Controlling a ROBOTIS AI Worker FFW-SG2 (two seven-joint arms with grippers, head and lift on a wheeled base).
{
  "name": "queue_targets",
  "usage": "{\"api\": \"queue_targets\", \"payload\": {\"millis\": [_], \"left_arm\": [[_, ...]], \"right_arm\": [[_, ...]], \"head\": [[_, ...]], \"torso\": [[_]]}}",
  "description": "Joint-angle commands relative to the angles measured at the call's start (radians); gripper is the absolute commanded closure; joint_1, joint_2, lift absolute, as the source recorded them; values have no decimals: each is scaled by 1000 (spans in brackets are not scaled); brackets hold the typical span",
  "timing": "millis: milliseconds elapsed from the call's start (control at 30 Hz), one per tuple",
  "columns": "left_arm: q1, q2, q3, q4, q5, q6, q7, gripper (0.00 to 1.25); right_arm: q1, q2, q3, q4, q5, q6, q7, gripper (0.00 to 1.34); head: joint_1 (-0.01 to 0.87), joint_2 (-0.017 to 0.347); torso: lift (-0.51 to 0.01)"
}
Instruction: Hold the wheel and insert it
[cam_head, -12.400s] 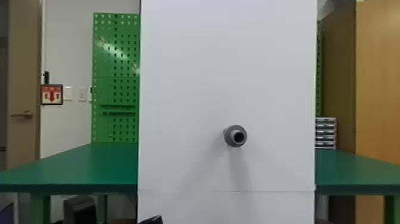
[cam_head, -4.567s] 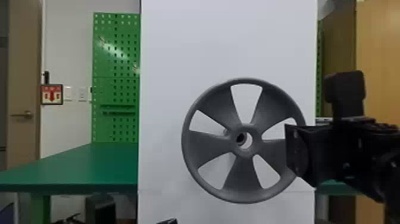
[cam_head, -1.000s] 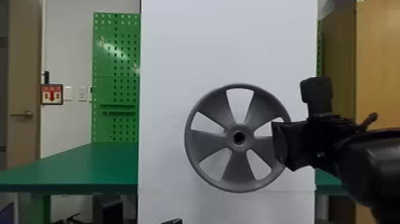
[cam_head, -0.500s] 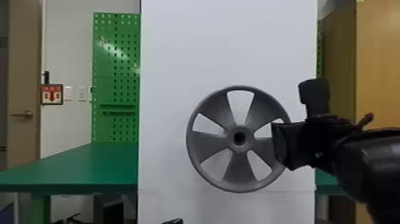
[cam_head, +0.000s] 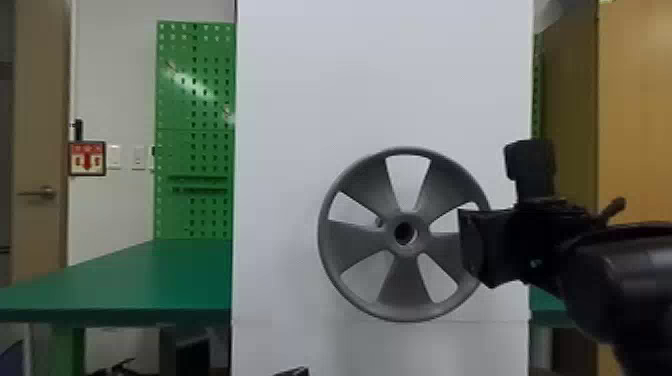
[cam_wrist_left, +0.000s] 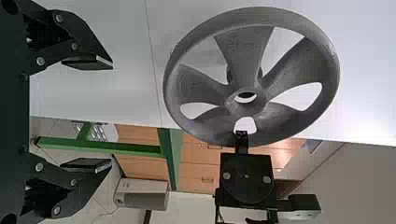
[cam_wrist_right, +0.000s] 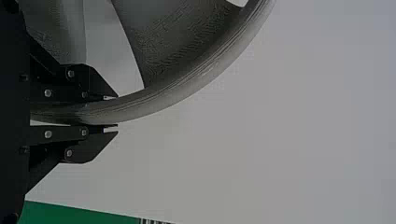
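Here's the wheel (cam_head: 406, 262), upright in front of the white panel (cam_head: 300, 150), spokes fanned out around a dark hub hole. The right gripper (cam_head: 472, 247) has it clamped by the rim at the wheel's right side, and its black bulk covers that stretch of edge. From the right wrist view, the rim runs right between the two fingers, one along each side, while the wheel's upper part is cut off.

Now, the peg (cam_head: 379, 222): just a small grey bit peeks through a gap between spokes, beside the hub. The left wrist view catches more of it behind the wheel, though the hub and a spoke hide the rest. How far it goes into the hub, if at all, I cannot tell.

Down low, the left gripper (cam_head: 292, 371) is barely a black sliver at the head view's bottom edge. Over in the left wrist view its fingers (cam_wrist_left: 88, 62) stand wide apart, with nothing gripped. Behind, the panel hides part of the green table (cam_head: 125, 280) and pegboard (cam_head: 200, 100).
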Motion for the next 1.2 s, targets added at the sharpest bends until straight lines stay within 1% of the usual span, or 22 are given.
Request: {"api": "queue_targets", "payload": {"millis": [0, 767, 1000, 1167], "left_arm": [[-1, 0, -1, 2, 1, 0, 0, 502], [-3, 2, -5, 2, 3, 0, 0, 502], [-3, 0, -5, 2, 1, 0, 0, 502], [-3, 0, -5, 2, 3, 0, 0, 502]], "right_arm": [[2, -2, 2, 12, -3, -27, 0, 1021], [-15, -9, 2, 59, -3, -60, 0, 1021], [-17, -8, 0, 73, -6, -75, 0, 1021], [-17, -2, 5, 81, -8, -87, 0, 1021]], "head": [[0, 15], [0, 15], [0, 15], [0, 15]], "torso": [[-491], [-491], [-491], [-491]]}}
